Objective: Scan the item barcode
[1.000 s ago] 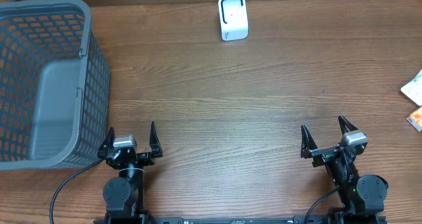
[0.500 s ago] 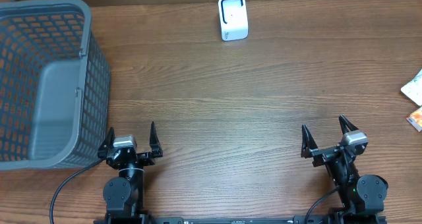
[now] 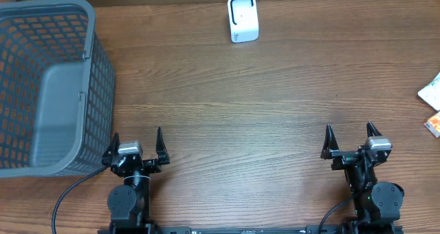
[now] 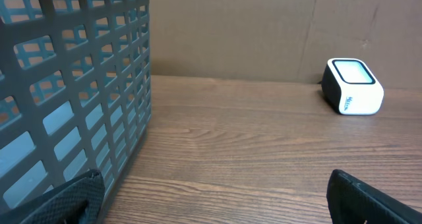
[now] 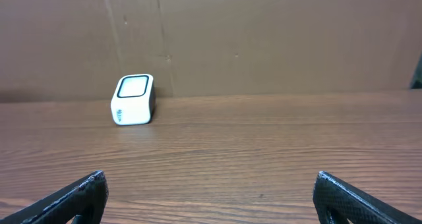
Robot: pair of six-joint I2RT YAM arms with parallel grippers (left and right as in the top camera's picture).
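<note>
left pincer point(image 3: 137, 133) and right pincer point(image 3: 350, 126) gape empty above the brown wooden tabletop point(image 3: 240, 103). the white boxy scanner point(image 3: 243, 18) stands far off; a white packet point(image 3: 431, 91), possibly the item, lies cropped at the right edge.

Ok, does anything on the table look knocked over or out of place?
Nothing looks spilled or damaged. The scanner stands upright at the far side and the basket sits upright on the left. The only oddity: the packages lie at the right edge, mostly out of frame.
</note>
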